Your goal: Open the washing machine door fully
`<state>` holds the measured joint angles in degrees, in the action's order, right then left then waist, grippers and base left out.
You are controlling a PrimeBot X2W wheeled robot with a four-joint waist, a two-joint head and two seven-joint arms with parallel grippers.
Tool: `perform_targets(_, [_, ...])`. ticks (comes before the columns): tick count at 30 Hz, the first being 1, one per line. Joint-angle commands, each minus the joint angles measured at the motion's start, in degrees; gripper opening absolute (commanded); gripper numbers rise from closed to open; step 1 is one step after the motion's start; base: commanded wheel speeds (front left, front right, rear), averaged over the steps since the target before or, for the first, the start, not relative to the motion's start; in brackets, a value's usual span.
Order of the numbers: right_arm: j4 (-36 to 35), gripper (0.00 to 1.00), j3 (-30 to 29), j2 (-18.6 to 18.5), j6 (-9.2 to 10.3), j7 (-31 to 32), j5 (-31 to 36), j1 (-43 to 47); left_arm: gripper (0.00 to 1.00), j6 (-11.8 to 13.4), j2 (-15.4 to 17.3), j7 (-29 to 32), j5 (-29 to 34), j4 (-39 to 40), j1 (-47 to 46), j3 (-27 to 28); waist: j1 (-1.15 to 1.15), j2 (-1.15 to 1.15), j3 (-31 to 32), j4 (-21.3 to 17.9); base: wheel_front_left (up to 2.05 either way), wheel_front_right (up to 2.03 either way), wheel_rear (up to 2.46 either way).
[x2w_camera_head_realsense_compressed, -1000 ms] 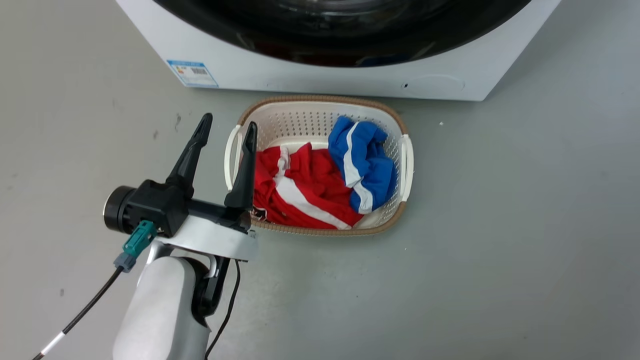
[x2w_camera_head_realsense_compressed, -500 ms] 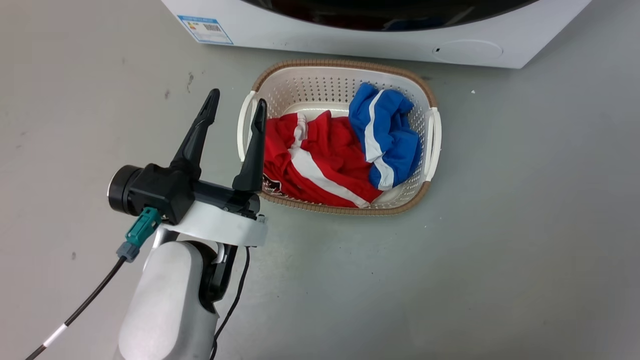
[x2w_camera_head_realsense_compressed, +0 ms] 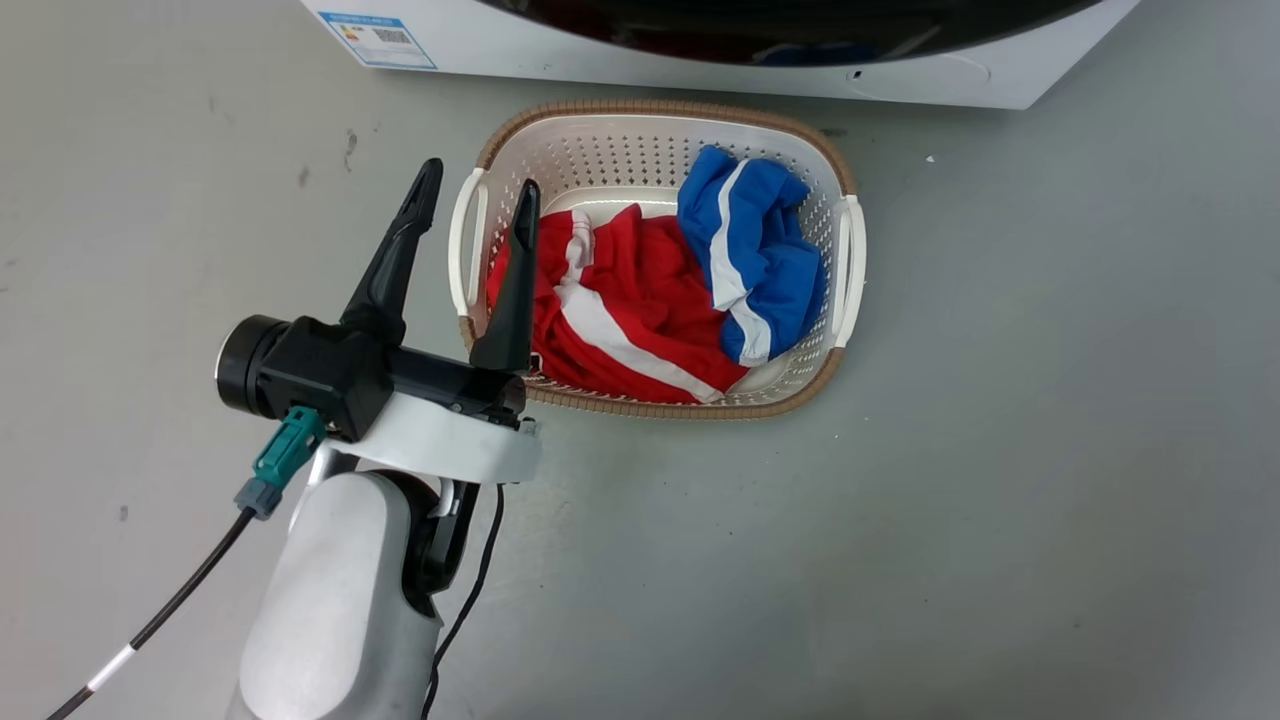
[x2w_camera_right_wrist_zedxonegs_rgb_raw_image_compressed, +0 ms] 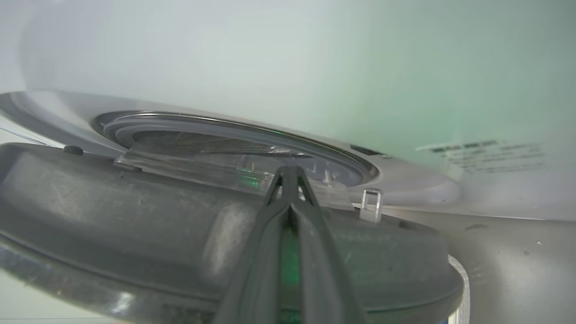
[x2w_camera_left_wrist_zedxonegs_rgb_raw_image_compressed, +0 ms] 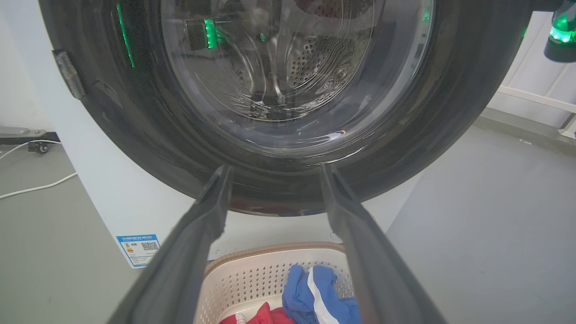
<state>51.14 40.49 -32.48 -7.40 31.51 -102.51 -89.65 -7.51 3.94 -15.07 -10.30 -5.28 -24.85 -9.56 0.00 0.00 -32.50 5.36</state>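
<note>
Shifted since half a second ago: head camera, so laundry basket (x2w_camera_head_realsense_compressed: 660, 108) and washing machine (x2w_camera_head_realsense_compressed: 460, 45) sit further left in frame. Washing machine door (x2w_camera_left_wrist_zedxonegs_rgb_raw_image_compressed: 450, 112): top of frame, upper part cut off. Left gripper (x2w_camera_head_realsense_compressed: 480, 177): lower left, fingers apart. Right gripper (x2w_camera_right_wrist_zedxonegs_rgb_raw_image_compressed: 288, 171): bottom centre, tips together, surroundings blurred.

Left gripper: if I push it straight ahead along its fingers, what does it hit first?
Probably the washing machine door: the open left gripper aims at its lower black rim, just below the glass, clearing the laundry basket underneath. Depth to the door is unclear.
</note>
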Motion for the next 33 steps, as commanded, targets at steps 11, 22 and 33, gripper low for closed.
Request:
perform_targets(11, [-7.8, 0.0, 3.8, -0.1, -0.15, 3.4, -3.1, 10.5, 1.0, 0.0, 0.8, -0.1, 0.2, -1.4, 1.5, 0.1, 0.0, 0.0, 5.2, -1.9, 0.0, 0.0, 0.0])
perform_targets(22, [-19.6, 0.0, 8.3, -0.4, -0.15, 0.7, -8.2, 26.6, 1.0, 0.0, 2.0, -0.1, -0.5, -3.6, 6.3, -0.1, 0.0, 0.0, 15.2, -2.8, 0.0, 0.0, 0.0])
perform_targets(33, [-31.9, 0.0, 15.1, -0.4, -0.16, -2.6, -12.7, 37.5, 1.0, 0.0, 2.1, -0.1, -1.6, -5.9, 10.9, -1.6, 0.0, 0.0, 23.3, -1.5, 0.0, 0.0, 0.0])
